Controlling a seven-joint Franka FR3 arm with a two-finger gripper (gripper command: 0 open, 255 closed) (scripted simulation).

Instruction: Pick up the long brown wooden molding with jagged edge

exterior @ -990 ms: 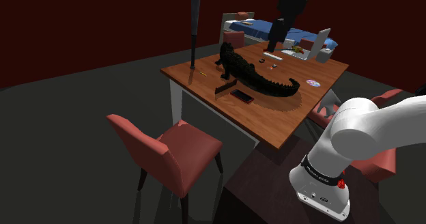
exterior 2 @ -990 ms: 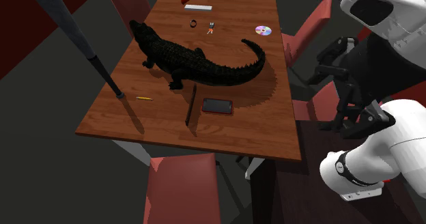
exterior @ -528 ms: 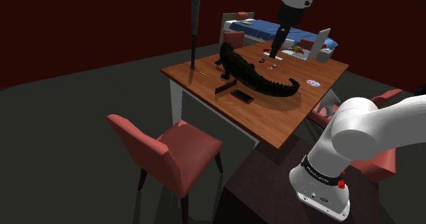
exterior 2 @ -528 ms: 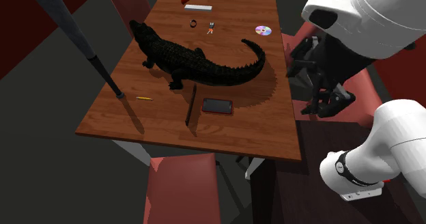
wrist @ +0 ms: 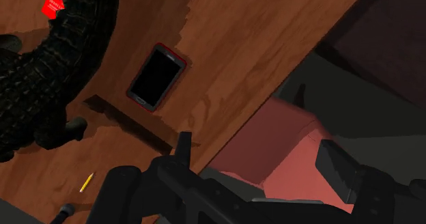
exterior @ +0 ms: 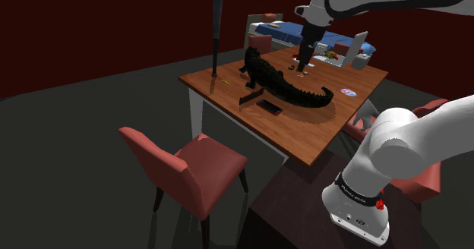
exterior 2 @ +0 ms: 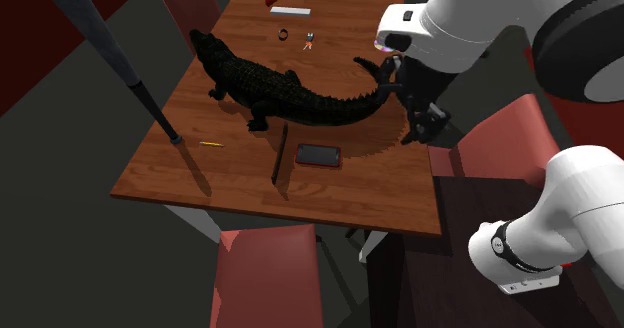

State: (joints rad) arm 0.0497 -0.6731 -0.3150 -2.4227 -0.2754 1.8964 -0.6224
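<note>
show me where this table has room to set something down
Widest bare patch: the table corner bordered by the phone, the crocodile's tail and the edge by the stand. A smaller one: between the pencil and the molding. The far end beyond the crocodile is cluttered.

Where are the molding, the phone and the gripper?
molding [exterior 2: 281, 154]: second exterior view, middle of its length.
phone [exterior 2: 318, 155]: second exterior view, centre of its dark screen.
gripper [wrist: 258, 151]: wrist view, midway between its open fingertips.
</note>
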